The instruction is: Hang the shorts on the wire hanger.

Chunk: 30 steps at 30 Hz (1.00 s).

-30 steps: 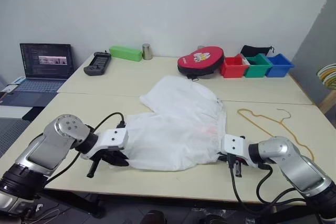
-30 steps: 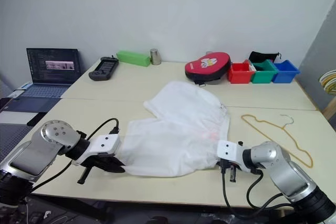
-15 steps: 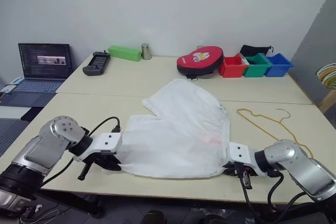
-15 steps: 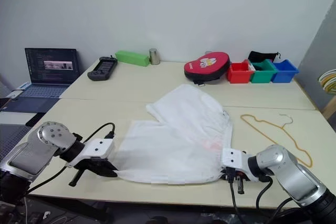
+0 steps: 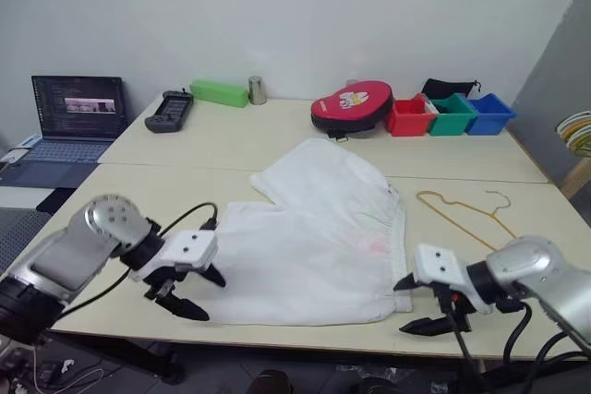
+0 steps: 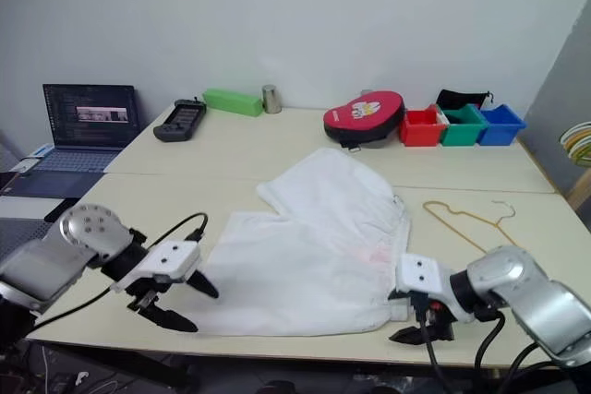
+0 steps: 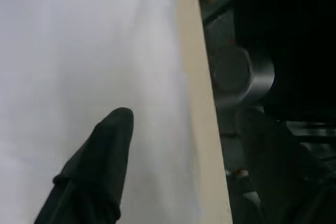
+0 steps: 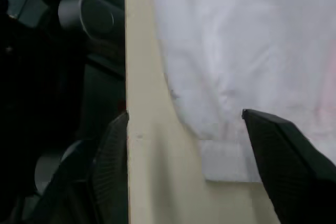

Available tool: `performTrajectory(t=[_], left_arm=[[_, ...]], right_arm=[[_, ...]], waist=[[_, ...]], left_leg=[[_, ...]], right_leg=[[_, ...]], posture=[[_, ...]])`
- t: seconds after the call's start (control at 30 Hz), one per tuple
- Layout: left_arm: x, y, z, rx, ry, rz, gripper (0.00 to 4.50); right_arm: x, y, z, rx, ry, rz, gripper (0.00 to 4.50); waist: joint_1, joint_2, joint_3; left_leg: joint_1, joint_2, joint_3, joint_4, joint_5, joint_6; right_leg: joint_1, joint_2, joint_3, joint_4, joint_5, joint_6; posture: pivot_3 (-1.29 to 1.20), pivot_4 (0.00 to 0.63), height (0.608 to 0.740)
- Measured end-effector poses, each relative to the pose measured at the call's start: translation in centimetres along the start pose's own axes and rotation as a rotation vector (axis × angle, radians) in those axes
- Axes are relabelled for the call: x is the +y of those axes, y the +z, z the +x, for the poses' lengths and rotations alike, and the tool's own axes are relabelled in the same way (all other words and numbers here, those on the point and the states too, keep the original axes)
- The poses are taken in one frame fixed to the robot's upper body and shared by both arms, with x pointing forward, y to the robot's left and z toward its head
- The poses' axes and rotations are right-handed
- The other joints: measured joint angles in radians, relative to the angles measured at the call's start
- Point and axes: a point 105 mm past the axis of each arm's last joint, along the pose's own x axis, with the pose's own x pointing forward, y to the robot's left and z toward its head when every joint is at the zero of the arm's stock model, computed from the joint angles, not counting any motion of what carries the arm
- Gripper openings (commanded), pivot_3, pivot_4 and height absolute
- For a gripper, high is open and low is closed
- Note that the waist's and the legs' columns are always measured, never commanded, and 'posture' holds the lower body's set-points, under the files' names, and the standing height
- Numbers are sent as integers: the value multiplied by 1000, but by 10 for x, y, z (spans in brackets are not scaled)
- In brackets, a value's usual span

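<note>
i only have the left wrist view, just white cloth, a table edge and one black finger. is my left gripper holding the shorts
Observer: no, the left gripper is open and lifted just off the near left corner of the shorts.
Operator: what about the other arm
Observer: the right gripper is open too, beside the shorts' near right corner, not gripping it.
Operator: where's the hanger
Observer: the wire hanger lies flat on the table, to the right of the shorts and apart from them.
</note>
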Motion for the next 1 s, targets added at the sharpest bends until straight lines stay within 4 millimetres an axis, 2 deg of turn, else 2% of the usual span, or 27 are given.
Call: performTrajectory(t=[0.1, 0.23, 0.33, 0.43, 0.6, 0.7, 0.87, 1.0], left_arm=[[27, 52, 9, -246, 45, 27, 3318], [65, 93, 27, -457, 201, 2, 3318], [90, 118, 51, -570, 339, 4, 3318], [96, 127, 78, -615, 394, -17, 3318], [97, 129, 106, -613, 447, -19, 3318], [104, 125, 112, -596, 507, -11, 3318], [109, 129, 118, -616, 534, -18, 3318], [108, 129, 119, -614, 536, -16, 3318]], right_arm=[[-31, -5, -15, -24, -147, 104, 4199], [-80, -26, -41, -18, -395, 245, 4199], [-125, -61, -76, 38, -664, 364, 4199], [-148, -97, -107, 109, -860, 454, 4199], [-154, -137, -119, 166, -918, 563, 4199], [-153, -153, -124, 181, -930, 641, 4199], [-153, -174, -133, 241, -965, 689, 4199], [-143, -196, -132, 295, -955, 750, 4199]], waist=[[2, -1, -1], [-11, -1, -1], [-18, 0, -2], [-25, 1, -3], [-27, 6, -6], [-27, 9, -7], [-26, 9, -8], [-23, 10, -8]], left_leg=[[0, -1, 0, 2, 0, 0], [0, -1, 2, 2, 0, 1], [-1, -2, 4, 2, -1, 1], [-1, -1, 4, 0, -1, 1], [0, 0, 4, 0, -1, 1], [1, -1, 5, 1, 0, 2], [1, -1, 5, 1, 0, 2], [0, -1, 5, 0, 0, 2]], right_leg=[[2, 0, 0, -1, -1, 3], [0, -1, 4, -1, 2, -1], [-2, -3, 7, 0, 3, 0], [-2, -3, 9, 0, 3, 0], [-2, -1, 10, 1, 4, -2], [0, -1, 10, 1, 5, -3], [0, -1, 10, 0, 5, -2], [-1, -1, 10, 0, 5, -2]], posture=[[210, 0, 740], [184, 0, 740], [164, 0, 740], [163, 0, 740], [175, 0, 740], [185, 0, 740], [197, 0, 740], [203, 0, 740]])
